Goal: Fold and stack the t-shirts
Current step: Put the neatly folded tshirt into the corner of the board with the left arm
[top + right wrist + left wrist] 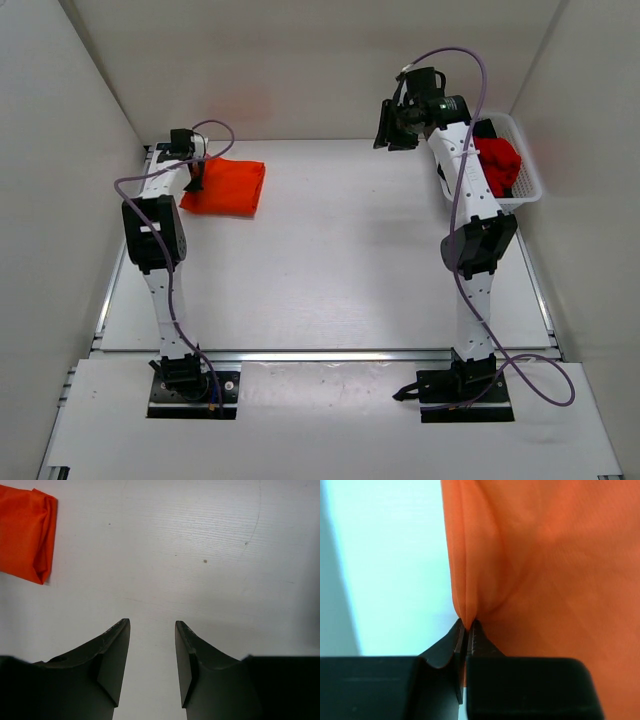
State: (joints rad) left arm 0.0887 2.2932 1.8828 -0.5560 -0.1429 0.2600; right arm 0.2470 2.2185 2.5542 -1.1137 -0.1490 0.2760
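While it lies near the far left corner of the table [330,260], the orange t-shirt [228,186] is folded into a compact, roughly square pad. Its cloth is plain and bright, with a thicker doubled edge showing in the right wrist view. The left gripper [193,183] is closed on the shirt's left edge, and the left wrist view shows a thin ridge of orange cloth pinched between the fingertips. Blurred cloth fills much of that view, so the shirt's outline is cut off there. A red t-shirt [500,162] sits crumpled in a white mesh basket [530,165] at the far right corner, partly hidden by the right arm. A dark patch beside it, behind the arm, cannot be made out. The right gripper [397,128] hangs above the table with its fingers apart, holding nothing.
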